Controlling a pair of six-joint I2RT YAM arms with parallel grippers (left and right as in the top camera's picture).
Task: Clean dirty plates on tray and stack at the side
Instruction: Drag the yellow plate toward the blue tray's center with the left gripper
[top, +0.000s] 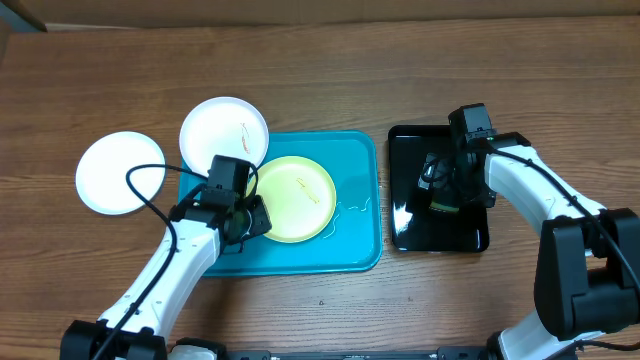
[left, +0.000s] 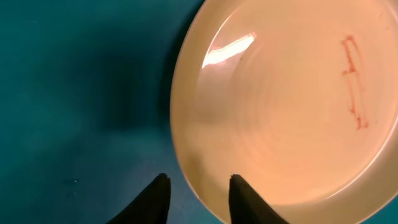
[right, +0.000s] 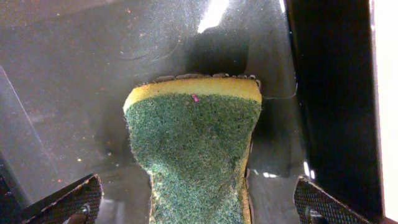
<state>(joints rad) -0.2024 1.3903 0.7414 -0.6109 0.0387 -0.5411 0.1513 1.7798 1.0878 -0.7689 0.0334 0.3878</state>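
Saw the left arm (top: 170, 265) angled from the near left edge of the tabletop (top: 400, 60) toward the far right, its wrist tipped down over the near left part of the tray (top: 355, 250). Found the left end effector (top: 245, 215) low at the left rim of the pale yellow-green plate (top: 295, 195), which lay flat in the middle of the tray with a thin reddish smear on its right half. Noted the jaws narrow but apart, one finger over bare tray, the other over the plate, the rim between them. Could not tell whether either pad touched it.

Saw the right arm (top: 535, 185) bent in from the near right, elbow out to the right, wrist turned left above the black tray (top: 470, 235) just right of the tray. Found the right end effector (right: 202, 205) spread wide, pointing down, its tips either side of a green-faced yellow sponge (right: 193, 149) on the black tray, clear of it.

Marked a smeared white plate (top: 224, 128) overlapping the tray's far left corner. Marked a second white plate (top: 120, 172) on the tabletop just left of it.
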